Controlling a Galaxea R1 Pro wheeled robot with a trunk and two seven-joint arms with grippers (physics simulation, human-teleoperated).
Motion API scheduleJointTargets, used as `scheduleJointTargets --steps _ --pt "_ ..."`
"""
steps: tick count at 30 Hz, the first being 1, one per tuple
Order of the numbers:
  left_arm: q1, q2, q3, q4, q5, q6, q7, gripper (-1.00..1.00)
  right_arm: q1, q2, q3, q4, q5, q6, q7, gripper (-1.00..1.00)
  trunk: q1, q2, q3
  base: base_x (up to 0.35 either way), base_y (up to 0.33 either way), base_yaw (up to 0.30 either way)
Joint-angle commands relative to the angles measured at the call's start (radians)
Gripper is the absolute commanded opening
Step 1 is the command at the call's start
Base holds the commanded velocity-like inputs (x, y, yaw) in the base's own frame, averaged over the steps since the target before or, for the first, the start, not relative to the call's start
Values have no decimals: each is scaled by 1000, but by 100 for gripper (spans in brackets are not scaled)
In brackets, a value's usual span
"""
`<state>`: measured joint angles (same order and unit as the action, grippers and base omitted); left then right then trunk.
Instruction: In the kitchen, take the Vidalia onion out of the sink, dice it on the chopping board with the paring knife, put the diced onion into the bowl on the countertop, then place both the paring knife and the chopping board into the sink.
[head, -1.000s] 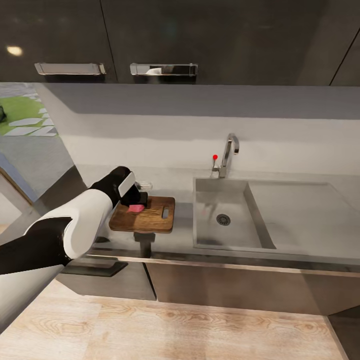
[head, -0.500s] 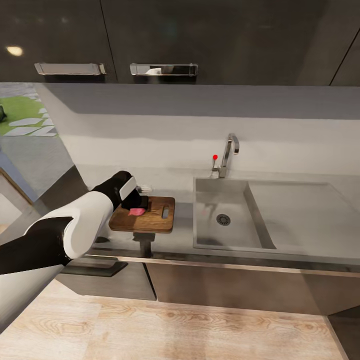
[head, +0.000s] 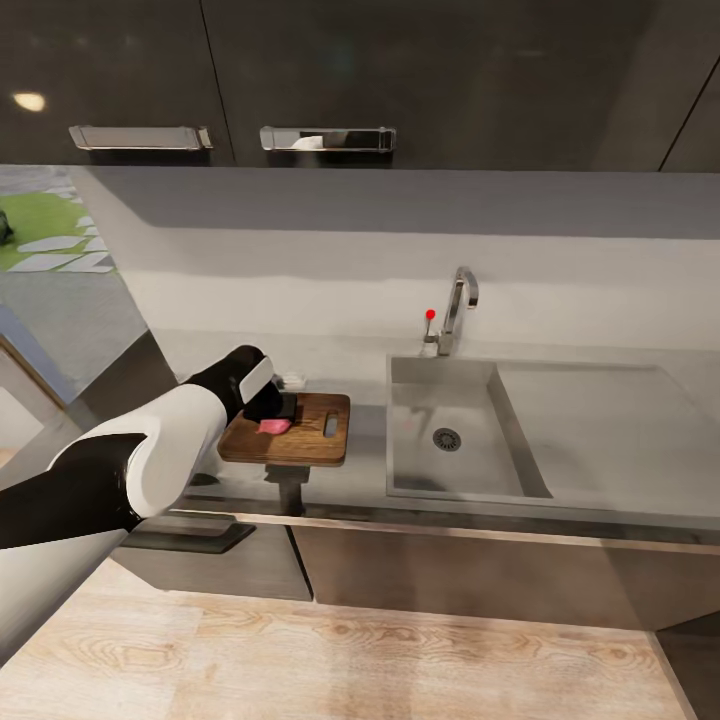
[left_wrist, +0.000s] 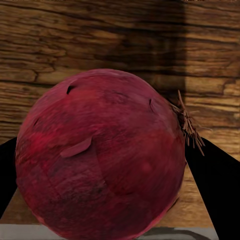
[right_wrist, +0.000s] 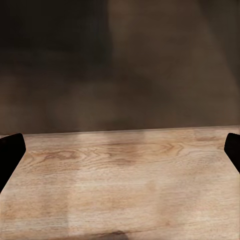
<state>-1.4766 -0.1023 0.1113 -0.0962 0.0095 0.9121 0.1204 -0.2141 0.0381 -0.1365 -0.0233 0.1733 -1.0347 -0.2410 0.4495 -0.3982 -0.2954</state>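
Observation:
The pinkish-red Vidalia onion (head: 272, 425) (left_wrist: 100, 155) is between the dark fingers of my left gripper (head: 275, 415) (left_wrist: 111, 177), which is shut on it. It hangs low over the left part of the brown chopping board (head: 315, 445) (left_wrist: 100, 40); I cannot tell whether it touches the wood. The board lies on the grey countertop (head: 365, 475), left of the sink (head: 420, 465). The paring knife is out of view. A small white edge (head: 293, 380) behind my wrist may be the bowl. My right gripper (right_wrist: 120, 150) is open and holds nothing, over the wooden floor.
A curved chrome tap (head: 458, 300) with a red knob (head: 430, 314) stands behind the basin, and a flat drainboard (head: 610, 430) lies to its right. Dark wall cabinets (head: 330, 80) hang overhead. Dark base cabinets sit under the counter's front edge.
My left gripper has sunk a little with the onion, closer to the chopping board. The board and the camera have not moved.

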Motion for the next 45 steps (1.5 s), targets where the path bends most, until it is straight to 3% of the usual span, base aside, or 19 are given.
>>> scheduleJointTargets --steps 1,45 --pt "-1 -1 8 0 1 1 8 -100 -1 0 -8 0 11 -2 -4 100 1 -2 -2 0 0 0" --pt "-1 3 8 12 1 -9 8 -100 -1 0 -8 0 11 -2 -4 100 1 -2 -2 13 0 0"
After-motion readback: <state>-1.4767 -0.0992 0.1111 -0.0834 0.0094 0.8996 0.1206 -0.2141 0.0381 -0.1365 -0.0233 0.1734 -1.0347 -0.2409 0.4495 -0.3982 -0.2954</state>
